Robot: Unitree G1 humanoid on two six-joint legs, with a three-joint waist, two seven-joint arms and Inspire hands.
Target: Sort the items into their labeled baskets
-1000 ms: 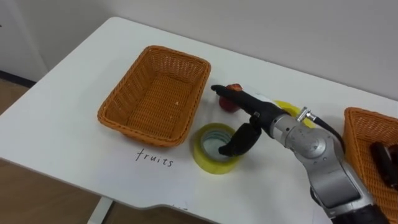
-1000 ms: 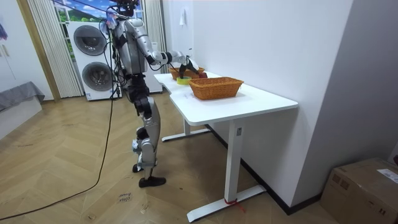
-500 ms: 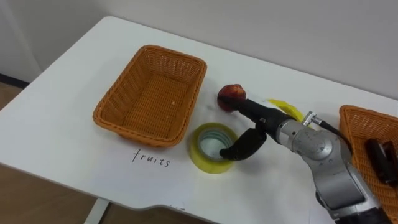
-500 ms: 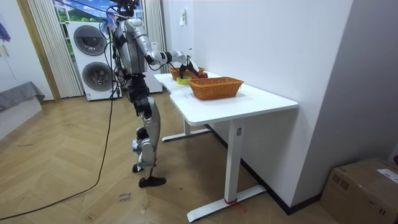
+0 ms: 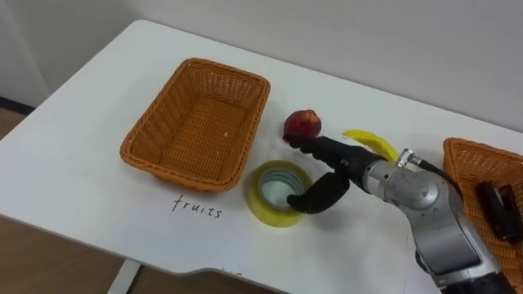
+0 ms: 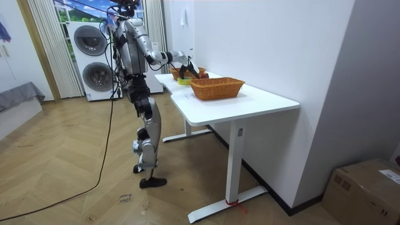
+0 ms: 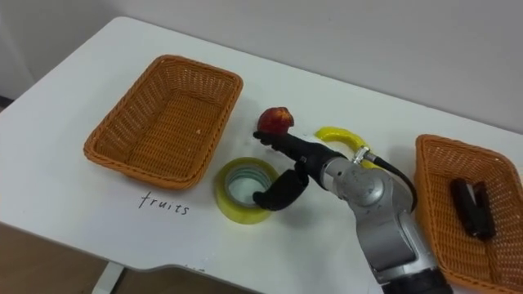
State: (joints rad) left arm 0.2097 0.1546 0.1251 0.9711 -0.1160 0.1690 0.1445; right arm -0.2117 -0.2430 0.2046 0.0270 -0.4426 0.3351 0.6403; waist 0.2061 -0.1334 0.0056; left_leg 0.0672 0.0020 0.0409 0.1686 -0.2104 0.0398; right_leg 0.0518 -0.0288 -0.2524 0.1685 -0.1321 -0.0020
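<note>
My right hand (image 5: pixel 339 157) reaches in from the right over the white table (image 5: pixel 98 90) and is open. Its straight fingers (image 5: pixel 306 145) point at a red apple (image 5: pixel 303 125) and end just below it. Its thumb (image 5: pixel 315 196) hangs down into the hole of a yellow tape roll (image 5: pixel 270 204). A yellow banana (image 5: pixel 372 143) lies just behind the wrist. Left of the tape stands an empty wicker basket (image 5: pixel 196 122), with "fruits" handwritten on the table in front of it. A second wicker basket (image 5: pixel 490 245) at the right edge holds a dark office item (image 5: pixel 498 211).
In the room view I stand at the long side of the table (image 6: pixel 250 103), on the room view's left, with one arm stretched over it. A wall runs along the table's far side. Bare table surface lies left of and in front of the fruit basket.
The right hand has drawn back and sunk a little, so its fingers now end below the apple instead of covering it. The thumb sits deeper in the tape roll. The picture has shifted slightly.
</note>
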